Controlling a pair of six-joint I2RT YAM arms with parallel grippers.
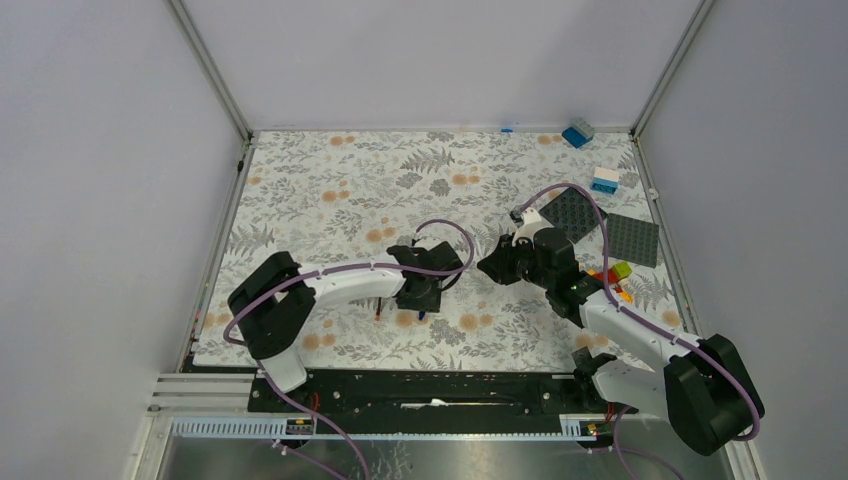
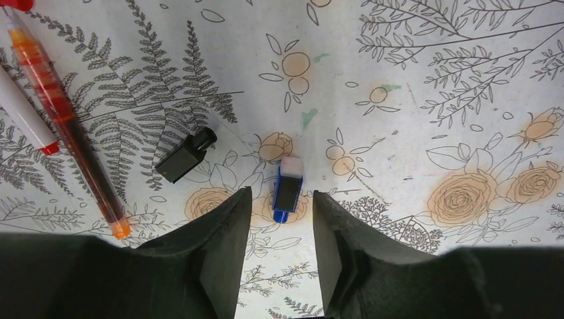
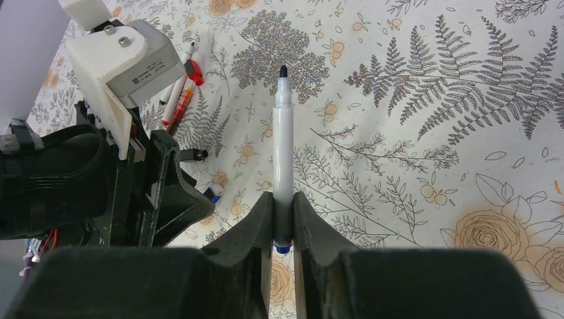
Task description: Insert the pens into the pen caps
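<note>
Floral tablecloth [image 1: 340,190] covering the table, with two arms reaching in from the near edge. Left arm [image 1: 340,285] is bent low over the cloth's near centre. Right arm [image 1: 640,335] is raised beside two grey baseplates [image 1: 632,240] at the right edge. Right gripper [image 3: 284,199] is clenched on a white-barrelled pen [image 3: 283,146], gripped near its blue rear end with the black tip pointing away, above the cloth. Left gripper [image 2: 281,196] is released, its fingers apart and grasping nothing. A red-orange pen [image 2: 63,123] and a white pen with a red end [image 2: 23,113] lie side by side on the cloth, left of this gripper. A black cap [image 2: 186,156] lies near them. A blue cap [image 2: 288,189] lies on the cloth just ahead of the left fingertips.
</note>
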